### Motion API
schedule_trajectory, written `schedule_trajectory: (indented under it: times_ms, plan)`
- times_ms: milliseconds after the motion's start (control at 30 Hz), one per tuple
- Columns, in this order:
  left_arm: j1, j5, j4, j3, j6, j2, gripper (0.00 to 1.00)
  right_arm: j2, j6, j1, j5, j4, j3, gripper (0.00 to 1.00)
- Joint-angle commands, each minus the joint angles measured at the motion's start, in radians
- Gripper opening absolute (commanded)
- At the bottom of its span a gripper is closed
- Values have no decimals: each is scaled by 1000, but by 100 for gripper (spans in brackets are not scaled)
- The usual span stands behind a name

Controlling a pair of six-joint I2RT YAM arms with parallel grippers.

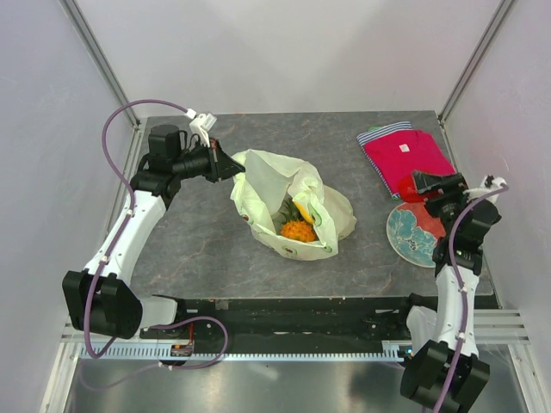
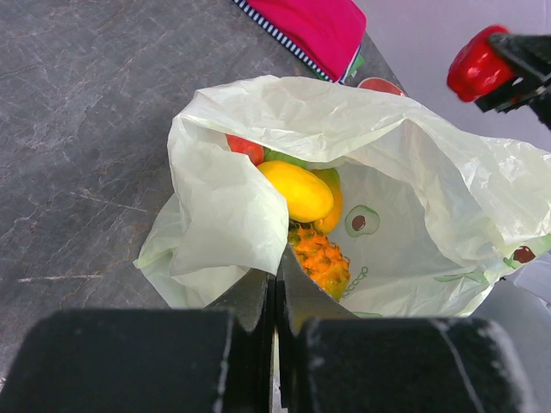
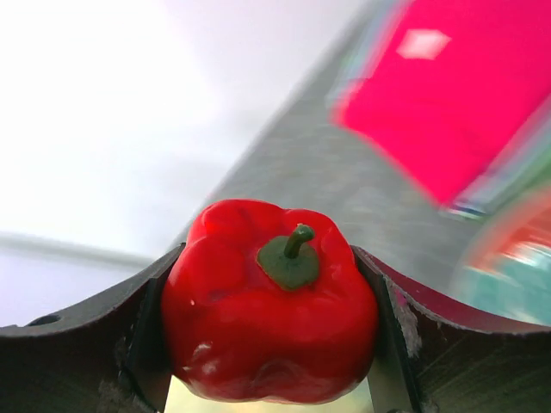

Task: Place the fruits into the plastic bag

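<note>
The pale-green plastic bag (image 1: 297, 194) lies open in the middle of the table. My left gripper (image 1: 234, 166) is shut on its left rim (image 2: 258, 249) and holds the mouth up. Inside the bag lie the orange pineapple (image 2: 324, 260), a yellow mango-like piece (image 2: 297, 190), a green fruit (image 2: 287, 158) and an orange-red peach (image 2: 246, 148). My right gripper (image 3: 269, 258) is shut on a red pepper-shaped fruit (image 3: 271, 301), stem up. It hangs over the plate's far edge, to the right of the bag, and the fruit (image 2: 478, 65) also shows in the left wrist view.
A round teal-and-red floral plate (image 1: 406, 234) sits at the right front of the table. A folded red shirt (image 1: 405, 155) with a striped edge lies behind it. Frame posts and pale walls close in the table on both sides.
</note>
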Motion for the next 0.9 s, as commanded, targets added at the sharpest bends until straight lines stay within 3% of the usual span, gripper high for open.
schedule_trajectory:
  times_ms: [0,333,433,567,667,867]
  plan:
    - [4,23,29,4,-16,-13,2,25,105,118,-204,371,134,24]
    - [4,25,30,4,-16,-13,2,182,-111,680,-233,479,381,23]
    - [4,23,30,2,-15,-13,2,252,-225,840,-220,293,486,21]
    - [4,23,29,2,-15,-11,2,359,-534,1049,-30,-29,701,20]
    - [4,23,30,4,-13,-9,2,453,-659,1176,96,-239,833,18]
    - [4,20,29,2,-13,-11,2,657,-760,1348,438,-590,1077,16]
